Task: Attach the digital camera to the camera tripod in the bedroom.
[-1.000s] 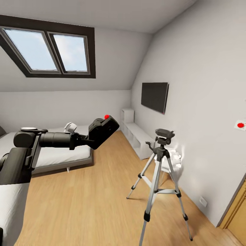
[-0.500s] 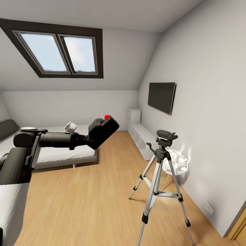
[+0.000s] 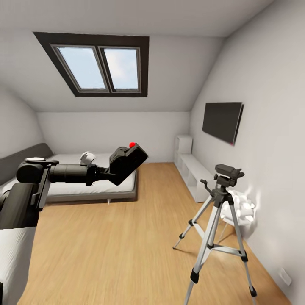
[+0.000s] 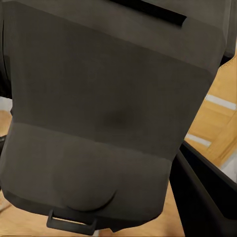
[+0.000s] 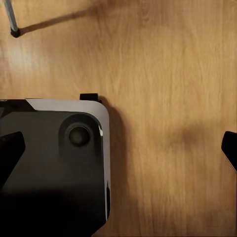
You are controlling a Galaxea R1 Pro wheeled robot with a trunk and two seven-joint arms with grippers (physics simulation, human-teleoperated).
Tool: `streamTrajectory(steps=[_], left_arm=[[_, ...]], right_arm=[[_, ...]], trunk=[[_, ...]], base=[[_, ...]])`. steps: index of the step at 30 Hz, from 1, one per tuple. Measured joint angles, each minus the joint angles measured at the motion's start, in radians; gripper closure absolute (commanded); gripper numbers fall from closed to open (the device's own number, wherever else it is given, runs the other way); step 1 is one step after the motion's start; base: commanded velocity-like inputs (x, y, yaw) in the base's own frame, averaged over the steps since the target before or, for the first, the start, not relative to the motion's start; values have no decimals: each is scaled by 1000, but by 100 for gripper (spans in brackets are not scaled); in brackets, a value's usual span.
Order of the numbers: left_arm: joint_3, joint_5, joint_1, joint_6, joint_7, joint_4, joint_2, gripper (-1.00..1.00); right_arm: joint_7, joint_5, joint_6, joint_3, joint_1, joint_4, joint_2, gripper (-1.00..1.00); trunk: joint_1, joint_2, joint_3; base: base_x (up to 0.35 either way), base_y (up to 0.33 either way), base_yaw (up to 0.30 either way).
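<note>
Left gripper point(image 3: 109, 172) clamps the digital camera point(image 3: 127, 162), held tilted in the air, red button up. Right gripper point(image 5: 118, 148) hangs with its fingers spread over bare wood floor point(image 3: 127, 245). Off to the right of the held camera and lower stands the camera tripod point(image 3: 220, 220); behind the hand lies the bed point(image 3: 91, 186), beyond it the skylight point(image 3: 101, 67).
</note>
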Motion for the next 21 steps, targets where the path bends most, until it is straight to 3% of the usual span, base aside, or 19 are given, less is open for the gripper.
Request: streamTrajectory(steps=[14,21], left_arm=[[0,0,0,0,0,0,0,100],[0,0,0,0,0,0,0,100]], right_arm=[[0,0,0,0,0,0,0,-100],[0,0,0,0,0,0,0,-100]], trunk=[[0,0,0],[0,0,0]], base=[[0,-217,279],[0,-301,128]])
